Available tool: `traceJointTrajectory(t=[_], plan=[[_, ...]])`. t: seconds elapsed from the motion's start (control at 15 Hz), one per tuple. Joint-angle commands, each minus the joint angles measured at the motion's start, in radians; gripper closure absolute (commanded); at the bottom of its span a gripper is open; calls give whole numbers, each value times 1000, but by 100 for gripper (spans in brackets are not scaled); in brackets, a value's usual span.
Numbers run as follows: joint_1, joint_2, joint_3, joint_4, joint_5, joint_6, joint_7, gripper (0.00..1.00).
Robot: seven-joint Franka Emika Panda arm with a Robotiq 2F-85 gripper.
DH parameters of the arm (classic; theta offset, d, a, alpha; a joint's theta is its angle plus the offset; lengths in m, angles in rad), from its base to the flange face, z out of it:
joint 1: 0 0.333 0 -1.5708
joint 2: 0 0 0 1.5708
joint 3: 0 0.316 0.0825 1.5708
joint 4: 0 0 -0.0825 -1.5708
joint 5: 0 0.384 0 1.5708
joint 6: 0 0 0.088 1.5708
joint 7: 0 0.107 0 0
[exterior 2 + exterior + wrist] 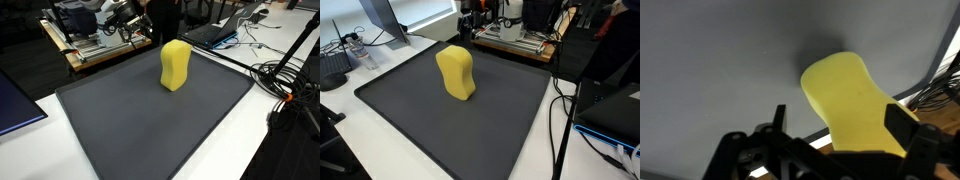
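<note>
Wrist view: open gripper point(840, 118) facing a yellow sponge point(845, 95).
Fingers spread wide, holding nothing; sponge stands upright on the dark mat point(500, 120), near its middle in both exterior views.

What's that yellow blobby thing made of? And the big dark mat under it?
The yellow thing looks like soft foam, maybe a sponge: matte, no shine, rounded wavy sides. The dark mat looks like rubber or foam sheet: flat, dull grey, no gloss. Hard to be sure.
</note>
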Motion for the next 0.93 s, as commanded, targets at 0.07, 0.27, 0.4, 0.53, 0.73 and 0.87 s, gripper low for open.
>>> traceJointTrajectory(t=[0.07, 0.27, 0.4, 0.53, 0.73, 0.87], plan=[[-5, 6, -4, 16, -17, -4, 28, 0], [-5, 7, -4, 19, -17, -6, 36, 0], [-14, 5, -12, 49, -48, -15, 41, 0], [-17, 17, -18, 90, -70, 7, 43, 0], [-23, 20, -37, 147, -67, 71, 24, 0], [-18, 28, -43, 193, -69, 119, -12, 0]])
